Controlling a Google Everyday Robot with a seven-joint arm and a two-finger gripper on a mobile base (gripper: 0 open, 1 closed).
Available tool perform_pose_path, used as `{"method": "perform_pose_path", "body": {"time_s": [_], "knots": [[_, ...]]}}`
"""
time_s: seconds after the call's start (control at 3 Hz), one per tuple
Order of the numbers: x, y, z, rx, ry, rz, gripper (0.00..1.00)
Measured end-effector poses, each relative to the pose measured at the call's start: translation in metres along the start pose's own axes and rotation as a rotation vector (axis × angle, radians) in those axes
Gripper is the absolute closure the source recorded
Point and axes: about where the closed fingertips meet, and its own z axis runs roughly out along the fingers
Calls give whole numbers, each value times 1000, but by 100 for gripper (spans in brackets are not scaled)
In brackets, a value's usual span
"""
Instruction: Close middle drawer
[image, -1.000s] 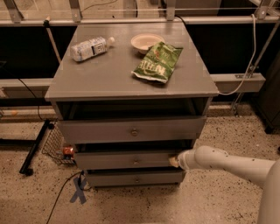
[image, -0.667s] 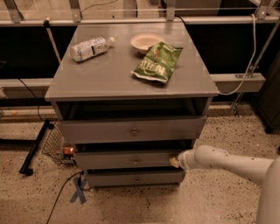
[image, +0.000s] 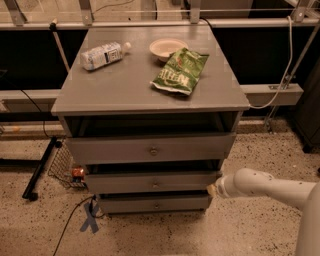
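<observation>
Middle drawer (image: 130, 181) of the grey cabinet stands pulled out a little, with a dark gap showing above its front, and it has yet to go in. Nearest the camera, the white arm (image: 270, 187) reaches in from the lower right. Its pincer (image: 212, 190) sits at the right end of that drawer's front, touching it or just beside it; whether the pincer is wide or narrow I cannot tell.

The main risk, as I judge it, comes from that contact point. A push so far from the knob (image: 155, 184) (out at the corner) could skew the drawer so that it jams part way. The tip could also slide off the right edge, or drop onto the lowest drawer (image: 155, 204) just beneath.

Above, the top drawer (image: 150, 148) is open too and seems to jut further, so a rising arm could knock it. Farther back, a hard shove might jolt what lies on the desk (image: 120, 95): the chip bag (image: 180, 71), the bowl (image: 166, 47), and the water bottle (image: 102, 54) on its side, which could roll.
</observation>
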Motion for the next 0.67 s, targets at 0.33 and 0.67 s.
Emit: {"method": "perform_pose_path", "body": {"time_s": [0.33, 0.67], "knots": [[16, -30, -8, 46, 45, 53, 100], [28, -57, -18, 94, 74, 95, 100]]}}
